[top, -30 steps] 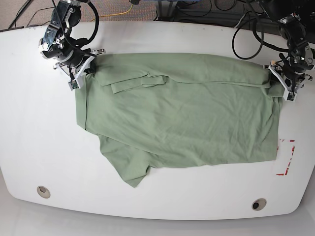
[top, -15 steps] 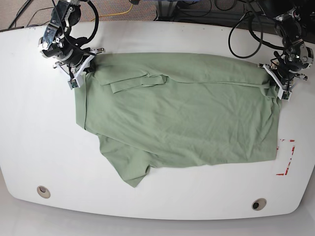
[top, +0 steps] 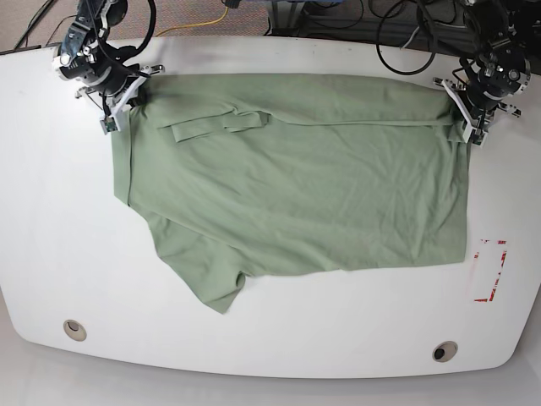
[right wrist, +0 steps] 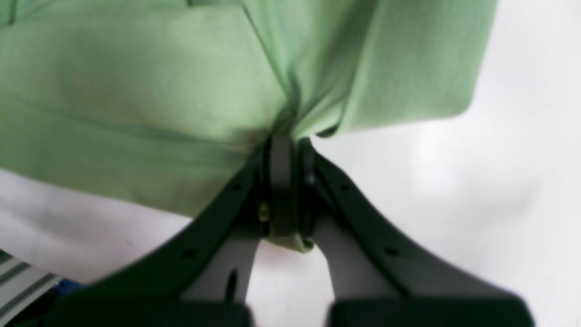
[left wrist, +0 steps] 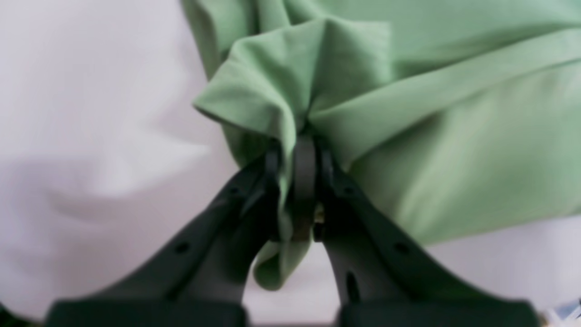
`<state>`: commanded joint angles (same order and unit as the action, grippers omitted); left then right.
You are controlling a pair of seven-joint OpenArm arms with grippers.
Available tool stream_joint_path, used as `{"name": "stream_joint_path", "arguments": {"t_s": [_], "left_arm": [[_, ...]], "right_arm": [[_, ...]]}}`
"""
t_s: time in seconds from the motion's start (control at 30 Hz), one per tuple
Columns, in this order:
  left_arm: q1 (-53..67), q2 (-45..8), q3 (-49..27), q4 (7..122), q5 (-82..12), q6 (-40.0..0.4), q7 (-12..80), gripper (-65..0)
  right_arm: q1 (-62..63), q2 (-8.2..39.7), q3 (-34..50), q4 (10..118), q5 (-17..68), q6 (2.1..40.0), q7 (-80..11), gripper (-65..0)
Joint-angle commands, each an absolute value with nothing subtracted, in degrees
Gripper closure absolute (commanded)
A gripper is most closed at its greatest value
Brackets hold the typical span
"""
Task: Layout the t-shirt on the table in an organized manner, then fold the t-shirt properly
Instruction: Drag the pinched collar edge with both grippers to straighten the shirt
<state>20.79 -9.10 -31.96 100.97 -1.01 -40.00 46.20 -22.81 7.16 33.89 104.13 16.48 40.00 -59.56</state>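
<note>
The pale sage-green t-shirt [top: 296, 186] lies spread across the white table [top: 51, 220], its far edge folded over and one sleeve pointing toward the near left. At the far-right corner of the cloth my left gripper [top: 465, 118] is shut on a bunched corner of the t-shirt [left wrist: 290, 100]; the dark fingers [left wrist: 218, 213] pinch the fabric. At the far-left corner my right gripper [top: 118, 108] is shut on the t-shirt [right wrist: 136, 91], its fingers [right wrist: 363, 218] closed together on a fold.
Two round grommet holes [top: 74, 329] [top: 445, 350] sit near the front edge. A red tape outline [top: 493, 271] marks the near right. Cables [top: 406, 51] hang along the table's far edge behind both arms.
Both grippers have moved toward the far edge of the table, dragging the t-shirt's far edge with them. The whole cloth has shifted back and the folded edge is pulled straighter.
</note>
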Motion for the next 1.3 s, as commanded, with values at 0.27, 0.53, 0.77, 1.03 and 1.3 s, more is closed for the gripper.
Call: {"name": "stream_joint_path", "arguments": {"t_s": [0.27, 0.53, 0.77, 1.03, 1.3], "left_arm": [[24.4, -9.1, -32.2, 102.5, -1.0, -40.0, 46.3, 0.0], [27.6, -9.4, -32.3, 104.3, -1.0, -40.0, 46.3, 0.0], [28.8, -9.4, -32.3, 105.9, -1.0, -40.0, 46.3, 0.0], [28.5, -10.2, -32.3, 105.9, -1.0, -40.0, 46.3, -16.4], [27.2, -10.2, -35.8, 105.9, -1.1, -40.0, 46.3, -38.1]], "right_arm": [[-27.1, 7.8, 36.3, 104.1, 16.5, 40.0, -59.6, 0.0], [-30.2, 7.5, 38.3, 104.2, 16.5, 40.0, -59.6, 0.0], [-31.3, 7.3, 38.3, 104.5, 16.5, 40.0, -59.6, 0.0], [-31.0, 7.3, 38.3, 104.5, 16.5, 40.0, -59.6, -7.8], [-30.4, 7.3, 38.3, 104.6, 16.5, 40.0, -59.6, -26.2]]}}
